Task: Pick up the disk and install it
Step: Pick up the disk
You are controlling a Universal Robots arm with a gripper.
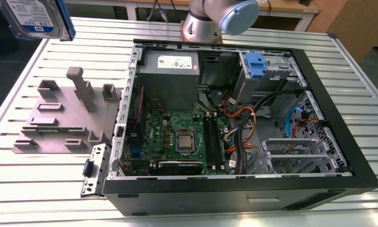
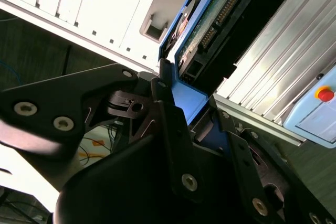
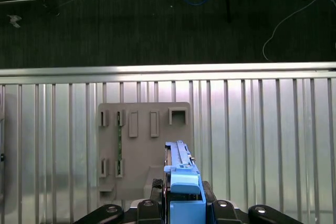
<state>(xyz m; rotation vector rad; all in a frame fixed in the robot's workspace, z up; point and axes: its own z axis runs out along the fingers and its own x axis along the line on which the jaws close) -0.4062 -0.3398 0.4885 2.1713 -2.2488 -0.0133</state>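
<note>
The gripper point(image 2: 190, 106) holds the disk point(image 1: 34, 19) aloft, jaws clamped on its blue end, its long axis pointing straight out from them.

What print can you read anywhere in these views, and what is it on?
Little can be quoted.
White-and-blue label on the disk, held in the gripper: "1.0 TB"; other print too small to read.
White label on the grey metal box inside the computer case: too small to read.
</note>
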